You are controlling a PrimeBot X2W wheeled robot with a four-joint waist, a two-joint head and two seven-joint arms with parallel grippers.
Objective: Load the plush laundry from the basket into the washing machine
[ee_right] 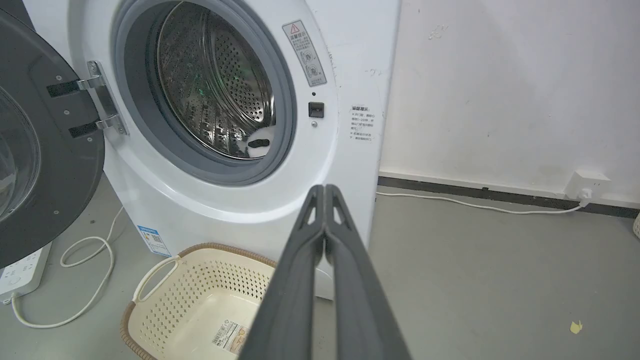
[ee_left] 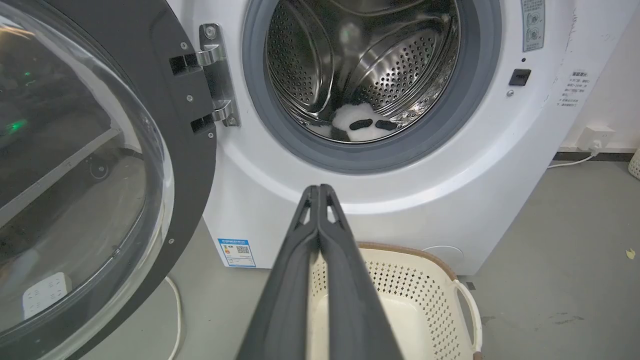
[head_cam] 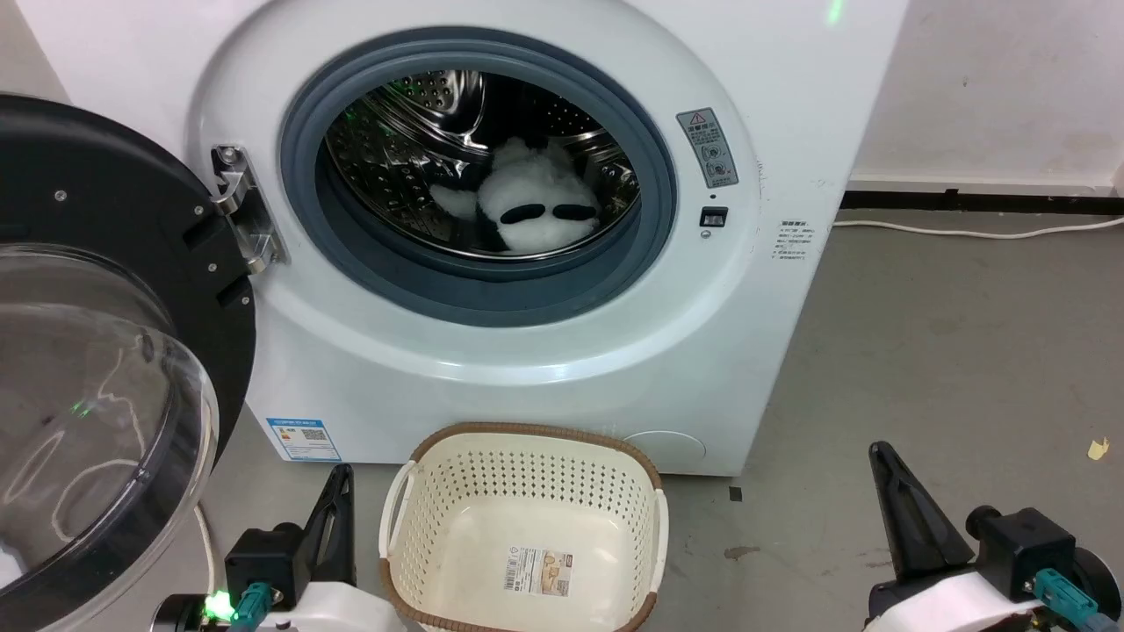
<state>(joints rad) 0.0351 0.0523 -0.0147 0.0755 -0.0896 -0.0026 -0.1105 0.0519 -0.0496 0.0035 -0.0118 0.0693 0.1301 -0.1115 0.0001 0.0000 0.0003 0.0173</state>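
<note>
The panda soft toy point(head_cam: 531, 206) lies inside the washing machine point(head_cam: 544, 377), low in the shiny perforated drum point(head_cam: 395, 140). Its white body shows two black patches towards the opening. The black-rimmed clear door point(head_cam: 105, 412) stands swung wide open on the left. The cream basket point(head_cam: 527, 483) sits on the grey floor point(head_cam: 922, 351) just in front of the machine, its label point(head_cam: 537, 570) showing on the bare bottom. The left fingers point(head_cam: 332, 518) are pressed together just beside the basket's left handle. The right fingers point(head_cam: 909, 522) are pressed together too, well to the basket's right, over the floor.
</note>
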